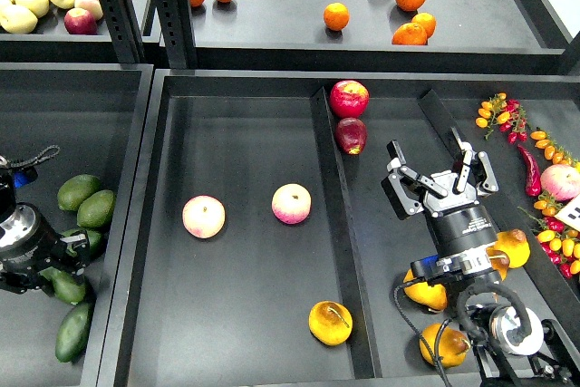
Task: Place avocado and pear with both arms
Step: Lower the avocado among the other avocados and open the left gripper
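Dark green avocado (79, 191) at nine o'clock. Yellow-orange pear (330, 323) with a darker blush at six o'clock. Two pink-yellow peaches (204, 217) centre. Bright oranges (336, 16) at twelve. Two deep red apples (349, 98).

Two peaches (204, 217) (292, 203) lie left of the right tool in the middle tray. Two red apples (349, 98) (351, 134) sit beyond it, oranges (336, 15) on the shelf behind, chillies (530, 169) to its right.

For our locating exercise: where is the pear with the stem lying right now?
In the head view, the pear lies at the near right corner of the middle tray, against the divider, below the two peaches and left of the right pincer.
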